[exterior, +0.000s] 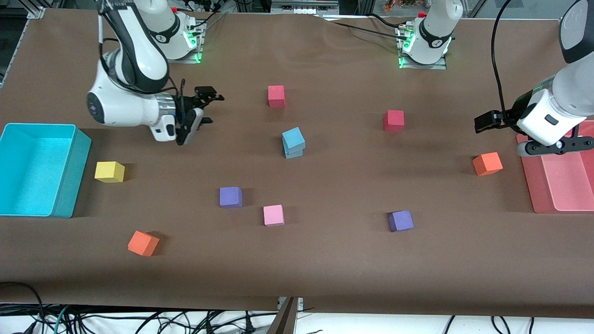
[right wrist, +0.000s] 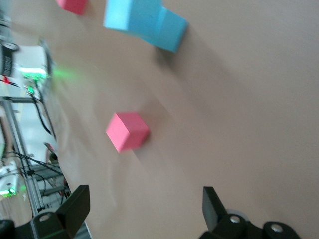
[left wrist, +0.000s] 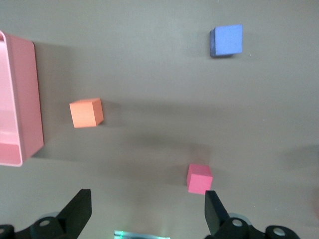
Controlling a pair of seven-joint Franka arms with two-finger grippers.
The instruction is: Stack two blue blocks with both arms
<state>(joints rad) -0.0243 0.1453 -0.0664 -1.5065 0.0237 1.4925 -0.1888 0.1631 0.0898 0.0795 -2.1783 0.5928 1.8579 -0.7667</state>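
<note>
Front view: you see the two blue blocks [exterior: 293, 143] already one on the other at frame centre, the top one twisted a little off the lower one's edges. Both grippers are clear of them. The right gripper [exterior: 200, 111] sits in the upper left of the frame, over bare counter [exterior: 325, 269], jaws apart and empty; the stack lies to its lower right in the frame. The left gripper [exterior: 485, 123] is at the right edge, jaws apart, nothing in them, over the counter by the pink tray [exterior: 533, 195]; the stack is well apart from it, toward frame centre. Judging by this, the right arm is the nearer one to the stack, and the stacking itself looks done.

Left wrist view: you get no blue blocks here. The fingers [left wrist: 79, 211] stand wide at the bottom edge, empty. An orange cube [left wrist: 86, 112] sits mid-left, a red cube [left wrist: 199, 178] lower centre, a purple cube [left wrist: 227, 40] upper right.

Right wrist view: the stack shows at the top of the frame, upper centre, well apart from the spread fingers [right wrist: 76, 206] at the bottom. A pink-red cube [right wrist: 127, 131] lies between them.
</note>
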